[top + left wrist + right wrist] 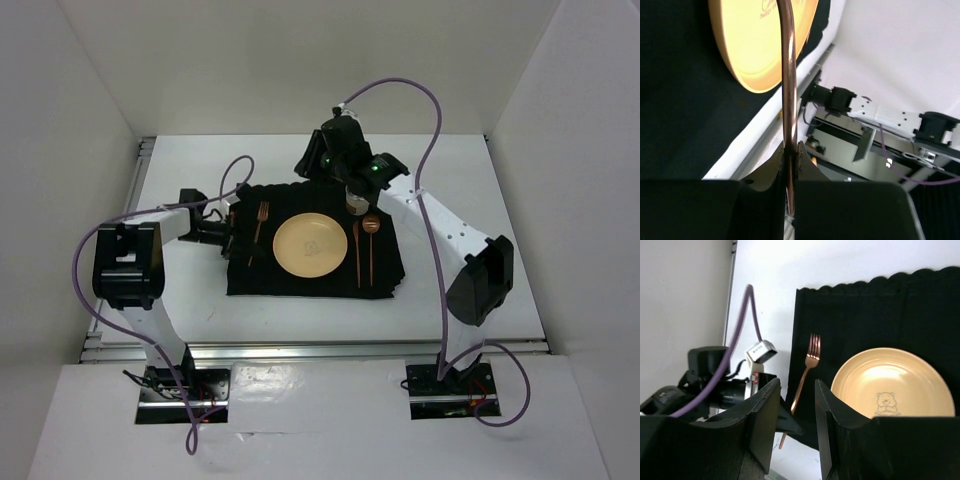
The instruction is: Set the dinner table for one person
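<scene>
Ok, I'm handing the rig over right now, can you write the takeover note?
Grippers: the left gripper is shut on the handle of the fork. The right gripper is open and empty, above the far right of the black mat.
Things: on the dinner table, the plate sits mid-mat, with the fork to its left. The spoon and a thin piece, likely the knife, lie to its right.
Left: release the fork and pull both arms back.
The small object under the right gripper looks like a glass cup.
</scene>
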